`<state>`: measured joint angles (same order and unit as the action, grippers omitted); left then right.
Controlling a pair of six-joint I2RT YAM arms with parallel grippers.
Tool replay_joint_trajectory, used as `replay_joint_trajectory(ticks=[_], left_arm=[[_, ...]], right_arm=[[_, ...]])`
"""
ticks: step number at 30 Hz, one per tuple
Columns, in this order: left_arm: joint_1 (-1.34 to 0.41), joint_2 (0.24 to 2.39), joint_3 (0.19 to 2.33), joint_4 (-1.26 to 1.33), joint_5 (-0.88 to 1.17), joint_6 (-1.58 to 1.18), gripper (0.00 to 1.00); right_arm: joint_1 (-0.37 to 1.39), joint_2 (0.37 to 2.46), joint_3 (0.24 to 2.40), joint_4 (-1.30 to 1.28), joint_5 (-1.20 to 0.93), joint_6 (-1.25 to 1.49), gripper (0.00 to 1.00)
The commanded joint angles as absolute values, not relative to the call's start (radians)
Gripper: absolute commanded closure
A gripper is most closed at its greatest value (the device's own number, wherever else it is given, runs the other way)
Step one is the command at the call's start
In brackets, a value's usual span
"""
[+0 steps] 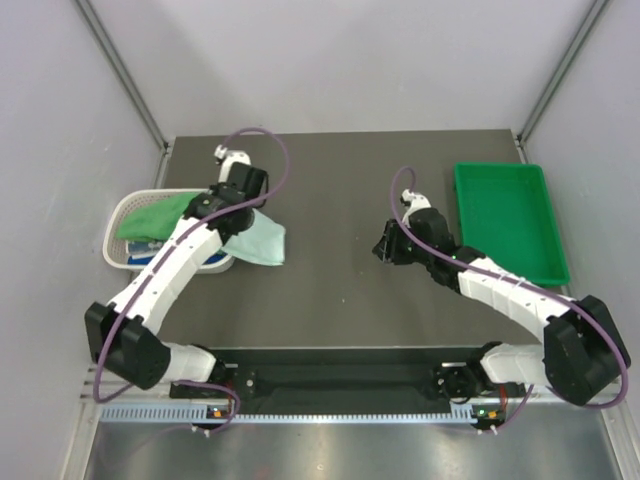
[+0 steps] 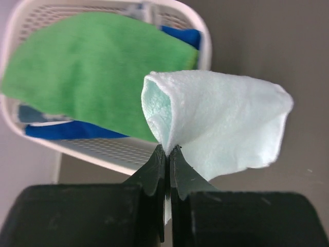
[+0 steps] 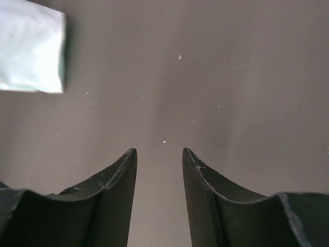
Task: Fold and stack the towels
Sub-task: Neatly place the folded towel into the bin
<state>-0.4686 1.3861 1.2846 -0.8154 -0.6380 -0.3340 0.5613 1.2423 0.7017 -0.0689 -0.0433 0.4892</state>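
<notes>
Grips the pale mint towel (image 2: 226, 128) in the left gripper (image 2: 168, 149), jaws pressed tight on a bunched edge of the cloth. Hangs it just beside the right rim of the white basket (image 2: 118, 157), over the dark table (image 1: 340, 290); cannot tell if the lower end touches the surface. Shows the free end curling open like a loose tube. Finds a bright green towel (image 2: 87, 67) draped across the basket, over a royal blue towel (image 2: 67, 129) underneath. Holds the right gripper (image 3: 159, 154) over bare table near the middle, fingers spread apart, grasping nothing. Catches a corner of the mint towel at the upper left of the right wrist view, well apart from those fingers. Places a green tray (image 1: 510, 220) at the far right.
</notes>
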Motion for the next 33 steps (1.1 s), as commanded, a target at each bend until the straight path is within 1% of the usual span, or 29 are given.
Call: replay_joint_trajectory(ticks=[1, 5, 8, 16, 24, 30, 31, 32, 33], left_arm=[[-0.379, 1.307, 1.328, -0.835, -0.735, -0.207, 1.0], [-0.276, 1.267, 1.351, -0.766, -0.704, -0.12, 1.0], [-0.178, 1.266, 1.368, -0.689, -0.644, -0.057, 1.0], [-0.04, 1.293, 1.381, -0.535, -0.58, 0.014, 1.0], [0.087, 1.353, 1.384, -0.474, -0.517, 0.002, 1.0], [0.149, 1.433, 1.384, -0.466, -0.569, -0.076, 1.0], [0.158, 1.456, 1.384, -0.466, -0.575, -0.09, 0.93], [0.173, 1.466, 1.384, -0.465, -0.577, -0.107, 0.83], [0.179, 1.477, 1.384, -0.466, -0.575, -0.136, 0.75]], right_arm=[[0.572, 1.256, 0.758, -0.02, -0.069, 0.483, 0.59], [0.577, 1.272, 0.772, -0.014, -0.083, 0.488, 0.59], [0.581, 1.281, 0.781, -0.017, -0.084, 0.489, 0.6], [0.591, 1.302, 0.795, -0.032, -0.087, 0.483, 0.6], [0.598, 1.298, 0.802, -0.052, -0.074, 0.472, 0.6], [0.598, 1.312, 0.802, -0.052, -0.08, 0.466, 0.61], [0.598, 1.313, 0.801, -0.051, -0.08, 0.466, 0.6], [0.6, 1.316, 0.799, -0.052, -0.08, 0.465, 0.6], [0.598, 1.315, 0.796, -0.049, -0.08, 0.465, 0.61]])
